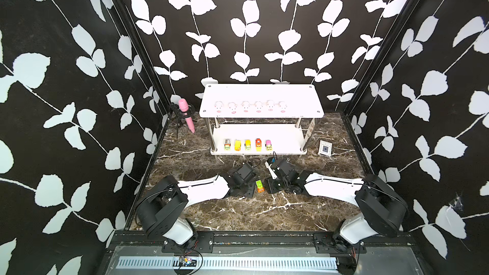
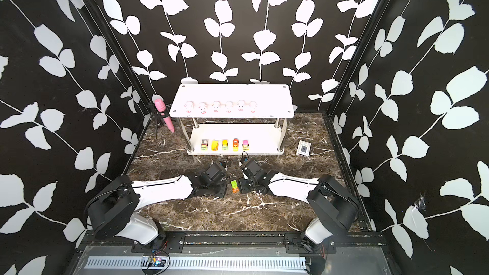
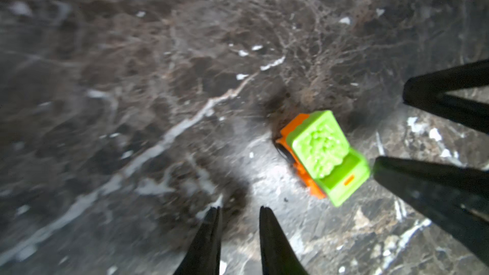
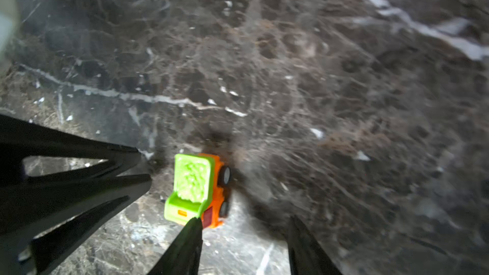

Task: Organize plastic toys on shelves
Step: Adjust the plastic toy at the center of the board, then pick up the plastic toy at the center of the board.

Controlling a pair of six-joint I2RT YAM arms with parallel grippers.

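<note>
The shelves (image 1: 260, 92) stand at the back. Several pale-pink pigs (image 1: 246, 106) line the top board, and several small vehicles (image 1: 247, 144) sit in a row on the lower board (image 1: 287, 136). One plastic toy, a green-and-orange truck (image 1: 260, 185) (image 2: 234, 185) (image 3: 325, 154) (image 4: 195, 189), rests on the marble table between my two grippers. My left gripper (image 3: 240, 208) is beside it, jaws slightly apart with nothing between them. My right gripper (image 4: 245, 219) is open and empty. One of its fingertips (image 4: 195, 224) overlaps the truck's front corner; I cannot tell whether it touches.
A pink microphone (image 1: 186, 113) on a black tripod stands left of the shelves. A white-and-blue card box (image 1: 325, 148) lies to their right. Both arms reach inward over the table's middle, with black leaf-patterned walls on three sides.
</note>
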